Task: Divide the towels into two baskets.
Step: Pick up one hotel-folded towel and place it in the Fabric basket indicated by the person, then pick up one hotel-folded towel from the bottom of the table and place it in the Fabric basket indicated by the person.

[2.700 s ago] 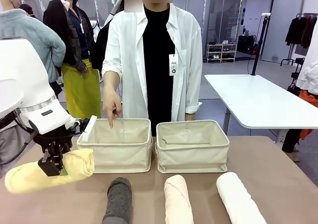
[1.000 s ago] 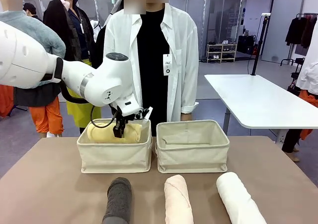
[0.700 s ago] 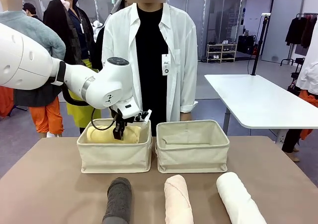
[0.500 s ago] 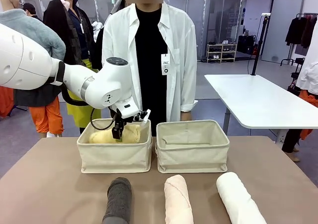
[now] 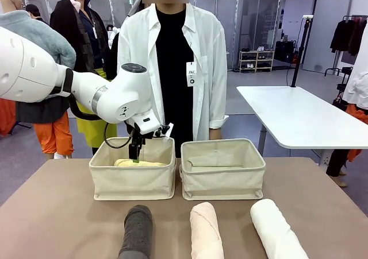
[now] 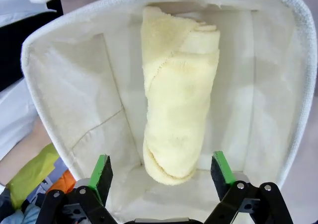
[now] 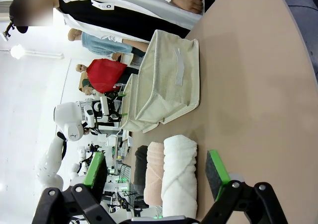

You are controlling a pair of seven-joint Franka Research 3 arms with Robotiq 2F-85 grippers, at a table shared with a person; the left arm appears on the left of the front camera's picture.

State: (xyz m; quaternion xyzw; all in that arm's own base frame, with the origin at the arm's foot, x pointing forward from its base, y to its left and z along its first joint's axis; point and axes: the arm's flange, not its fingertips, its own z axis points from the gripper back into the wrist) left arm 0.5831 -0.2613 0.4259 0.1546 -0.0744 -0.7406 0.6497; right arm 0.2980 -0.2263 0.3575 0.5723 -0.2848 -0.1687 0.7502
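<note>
Left wrist view: the left hand (image 6: pixel 161 165) hung over the left basket (image 6: pixel 64 100), jaws wide apart, gripping nothing.
Yellow roll: the pale yellow towel (image 6: pixel 181 95) lay flat on that basket's floor, clear of both green pads.
Right hand: the right hand (image 7: pixel 156 168) hovered spread and empty over the bench (image 7: pixel 258 85).
Queue: the dark grey towel (image 5: pixel 137 231), pale pink towel (image 5: pixel 206 236) and white towel (image 5: pixel 276 230) lay side by side in front of the baskets, the pink one just before the right basket (image 5: pixel 223 178).
Handling: each roll looked light, soft and springy, likely to sag at the ends or unroll if pinched by a loose edge.
Hold: across the middle of the roll, squeezed well in.
Materials: looped terry cylinders, cream canvas bins with soft upright sides, smooth tan benchtop.
</note>
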